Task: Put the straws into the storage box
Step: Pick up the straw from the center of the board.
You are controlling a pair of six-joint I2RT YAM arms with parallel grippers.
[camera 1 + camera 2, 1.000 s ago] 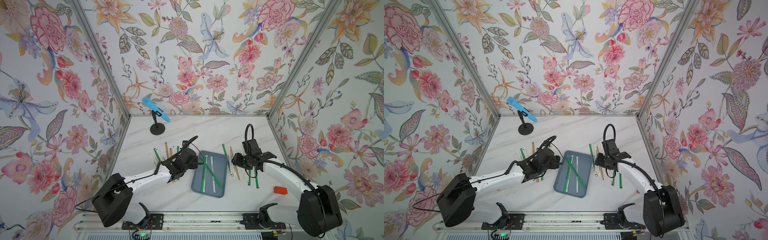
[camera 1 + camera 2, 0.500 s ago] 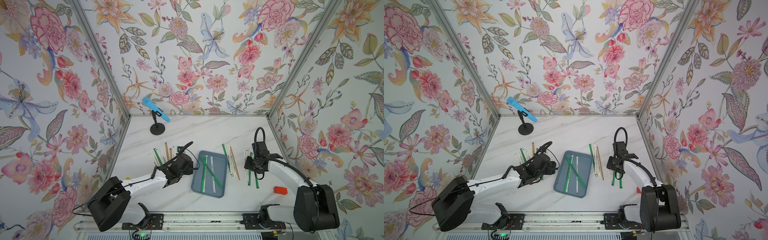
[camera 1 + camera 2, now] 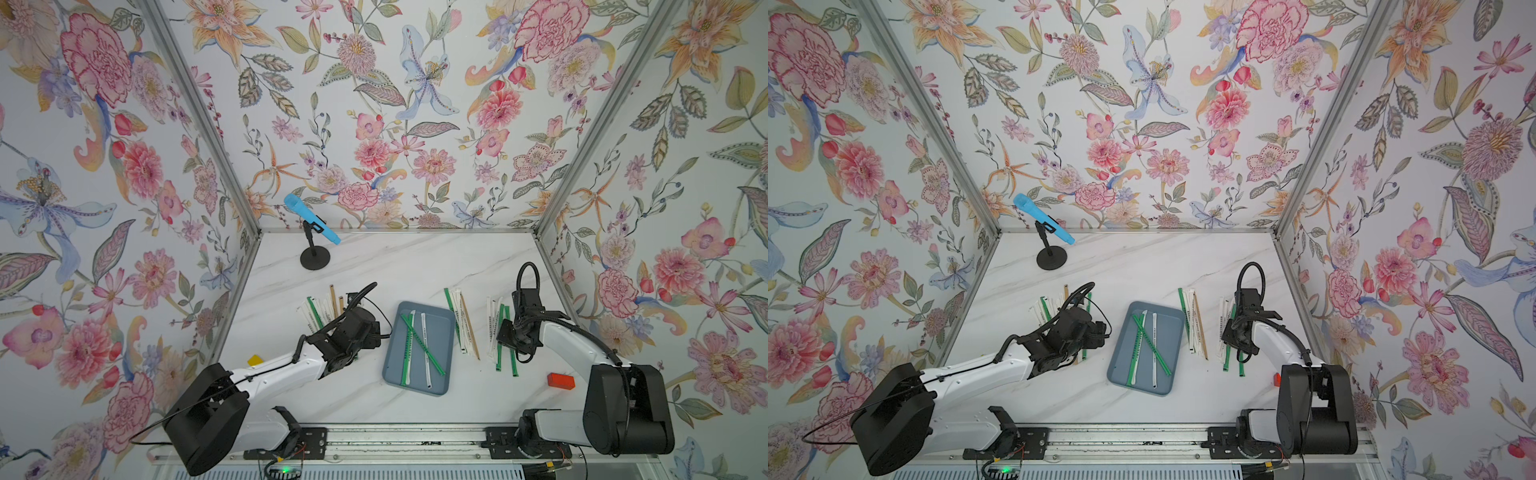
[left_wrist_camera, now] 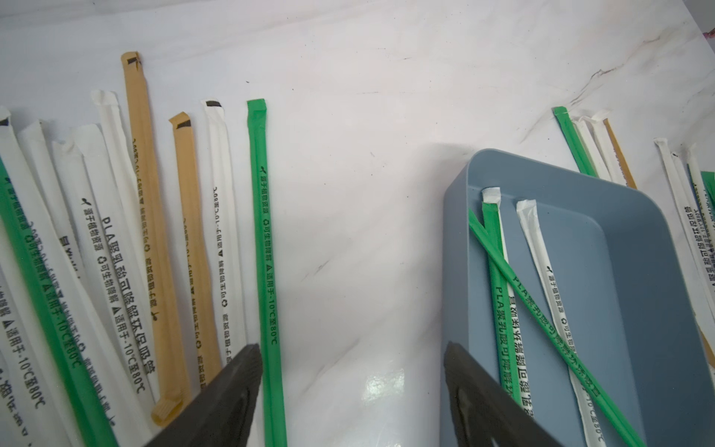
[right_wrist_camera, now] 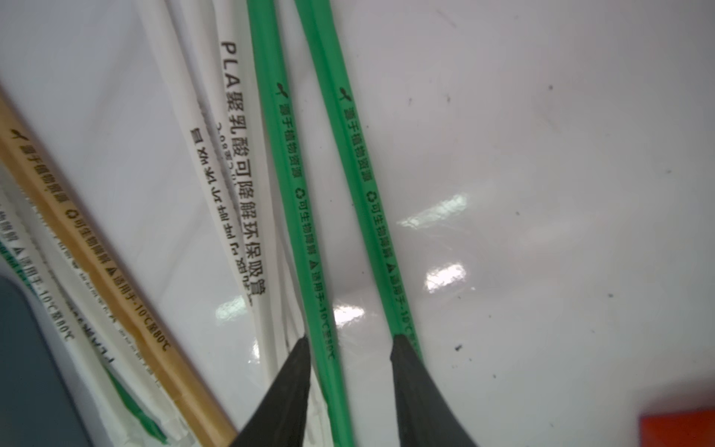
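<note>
**Straws half sorted, both arms low over the marble.** Your storage box [image 3: 445, 332] sits mid-table, slightly skewed, its low rim unbroken. Four straws [image 3: 423, 332] lie inside: two white, two green, one green slanting across the rest. The box floor is bare along the side nearer your right arm.

More straws lie on the table [image 3: 415, 266] in three loose rows:
- The left row [image 3: 316, 311] is by your left arm.
- The middle row [image 3: 459, 320] is just beside the box.
- The right row [image 3: 498, 359] is under your right arm, near the right wall.

Your left gripper [image 4: 353, 387] hangs released, jaws wide. It is over a bare strip of marble between the left row's outermost green straw [image 4: 263, 232] and the box. One finger [image 4: 476, 394] overlaps the box's left side in the left wrist view.

Your right gripper [image 5: 350, 360] is unclenched, jaws partly apart. One green straw of the right row runs between them with a gap on each side, and a second passes under the other fingertip [image 5: 402, 360]. You cannot tell whether the tips touch the marble.

Both top views hide the fingertips beneath the wrists, so only the wrist views show them. The right wrist view catches just a corner of the red block [image 5: 677, 429]. A top view places the block [image 3: 561, 380] near the front edge, apart from the right row. Only the top views show the blue microphone [image 3: 311, 222] on its stand at the far left corner, with open marble before it.
</note>
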